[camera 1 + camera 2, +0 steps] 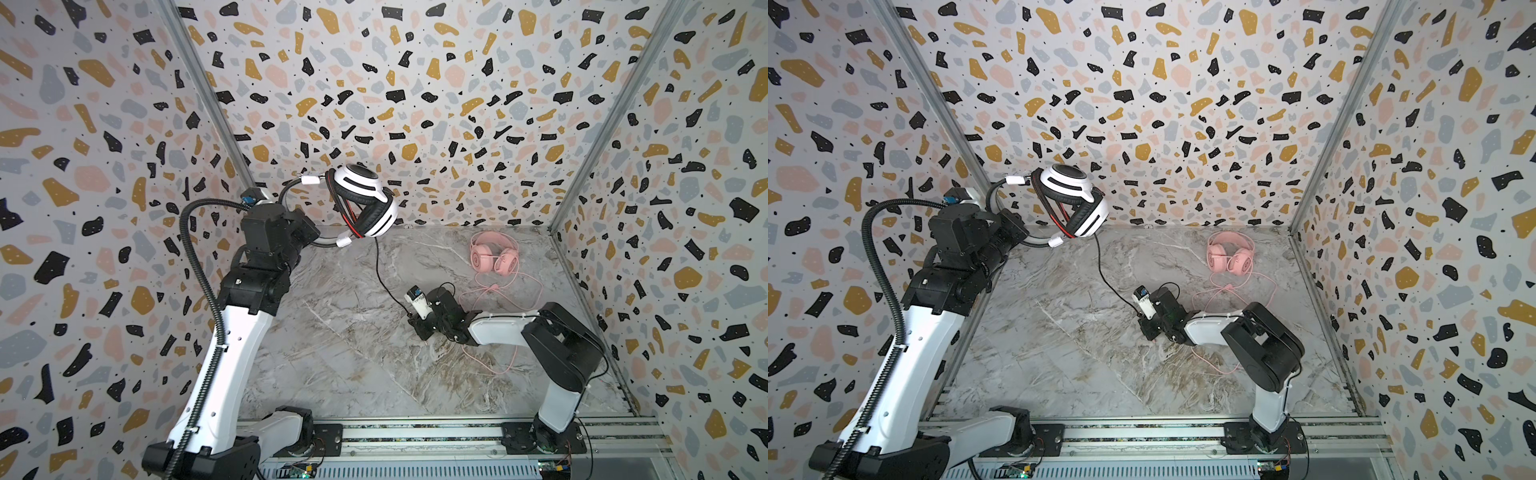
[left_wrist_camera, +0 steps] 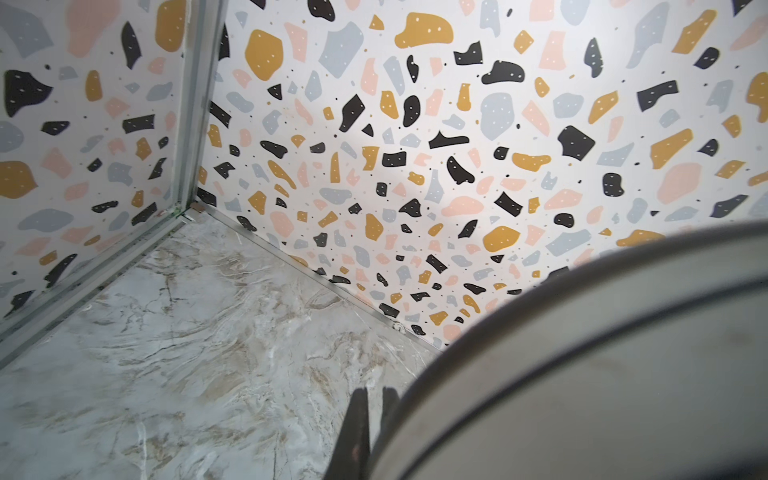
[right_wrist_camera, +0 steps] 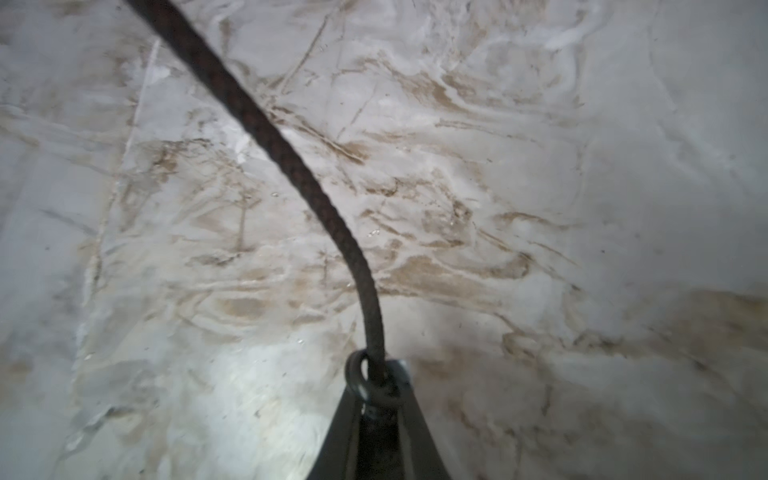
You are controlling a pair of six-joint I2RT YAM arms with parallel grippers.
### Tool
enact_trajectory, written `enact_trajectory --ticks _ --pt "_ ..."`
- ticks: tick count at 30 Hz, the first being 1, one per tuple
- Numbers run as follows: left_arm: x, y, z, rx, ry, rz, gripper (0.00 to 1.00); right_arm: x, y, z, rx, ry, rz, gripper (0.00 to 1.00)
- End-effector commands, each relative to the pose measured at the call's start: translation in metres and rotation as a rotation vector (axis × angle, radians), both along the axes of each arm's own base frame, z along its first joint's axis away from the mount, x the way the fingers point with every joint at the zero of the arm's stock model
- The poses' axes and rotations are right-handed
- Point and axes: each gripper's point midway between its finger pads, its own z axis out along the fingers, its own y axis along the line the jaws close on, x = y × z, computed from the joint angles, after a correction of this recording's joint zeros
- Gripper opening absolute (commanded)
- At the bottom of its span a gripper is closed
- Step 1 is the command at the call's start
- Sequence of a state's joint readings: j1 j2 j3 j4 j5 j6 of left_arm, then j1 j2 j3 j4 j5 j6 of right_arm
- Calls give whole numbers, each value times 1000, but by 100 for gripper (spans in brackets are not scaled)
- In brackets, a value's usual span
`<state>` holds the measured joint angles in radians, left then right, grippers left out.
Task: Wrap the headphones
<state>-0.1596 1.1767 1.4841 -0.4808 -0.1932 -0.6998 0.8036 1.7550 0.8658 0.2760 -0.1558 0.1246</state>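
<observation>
The white headphones (image 1: 365, 199) (image 1: 1073, 199) with black stripes hang in the air at the back left. My left gripper (image 1: 313, 237) (image 1: 1022, 235) (image 2: 376, 392) is shut on their thin headband (image 2: 582, 353). Their black cable (image 1: 380, 270) (image 1: 1102, 270) (image 3: 266, 129) drops from the lower ear cup and runs down to mid-table. There my right gripper (image 1: 415, 322) (image 1: 1145, 322) (image 3: 376, 374) sits low, shut on the cable near a small loop. The pink headphones (image 1: 494, 257) (image 1: 1229, 257) lie flat at the back right, apart from both grippers.
The pink cable (image 1: 511, 291) (image 1: 1246, 291) sprawls in loose loops on the marble table (image 1: 332, 365) and passes under the right arm. Terrazzo walls close off the left, back and right. A metal rail (image 1: 415, 436) carries both arm bases at the front.
</observation>
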Motion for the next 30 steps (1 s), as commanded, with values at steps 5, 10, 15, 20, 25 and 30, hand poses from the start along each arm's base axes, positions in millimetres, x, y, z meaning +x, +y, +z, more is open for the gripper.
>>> enact_trajectory --ticks 5,10,15,20,25,30 --pt "29 27 27 40 -130 186 0 -75 -6 33 -40 -77 57 5" --pt "49 40 23 91 -119 280 0 -124 -16 44 -65 -98 92 4" --pt "65 49 -5 131 -73 352 0 -147 -33 66 -37 -133 80 2" --pt "78 49 -51 166 22 360 0 -149 -44 101 23 -200 52 2" --pt "79 50 -84 230 138 393 0 -137 -51 157 104 -309 -3 0" --pt "68 51 -114 221 147 425 0 -129 -51 200 133 -408 -18 0"
